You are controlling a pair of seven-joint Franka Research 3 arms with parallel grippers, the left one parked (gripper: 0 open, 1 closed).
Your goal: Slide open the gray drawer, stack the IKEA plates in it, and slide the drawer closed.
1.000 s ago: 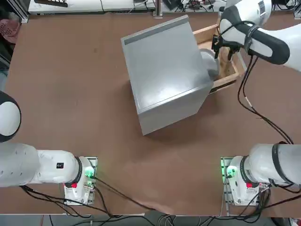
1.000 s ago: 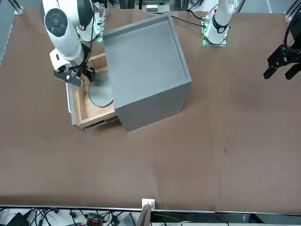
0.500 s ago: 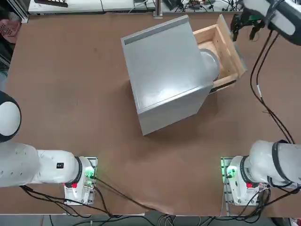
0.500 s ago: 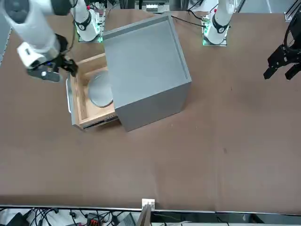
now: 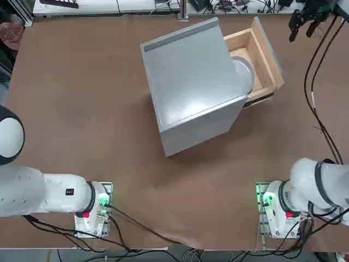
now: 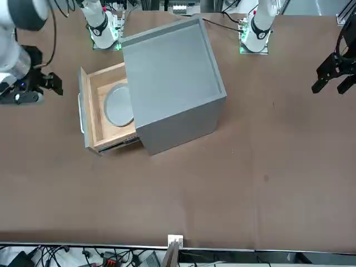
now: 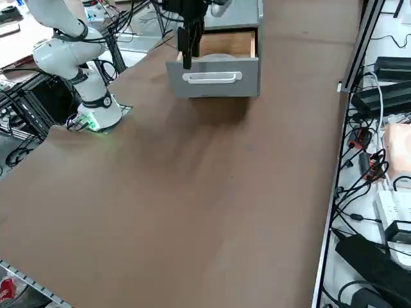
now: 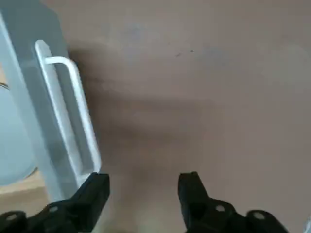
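A: What's around your right gripper point(image 5: 304, 21)?

B: Bare brown table point(image 5: 82, 109) under it, nothing in its way. The gray cabinet point(image 5: 191, 84) sits past the drawer on the side away from the gripper. Cables point(image 7: 366, 192) lie along the table edge, well apart.

A: Where's the drawer from the gripper?

B: The gray drawer point(image 6: 103, 108) is pulled out, its gray front and white handle point(image 8: 73, 107) facing the gripper. In the wrist view the front panel is just beside one of the fingertips point(image 8: 95, 187), not touching. The gripper hangs outside the drawer, off the front panel, near its far corner in the top view.

A: Plates?

B: The IKEA plates point(image 5: 242, 72) lie inside the drawer on the wood floor, beyond the front panel from the gripper, partly under the cabinet. You can't separate the two; only a pale round rim shows.

A: Fingers?

B: Spread apart, holding nothing.

A: Change from earlier?

B: A second ago the gripper was down over the drawer by the plates. It has since pulled out and away, clear of the drawer. Drawer remains open.
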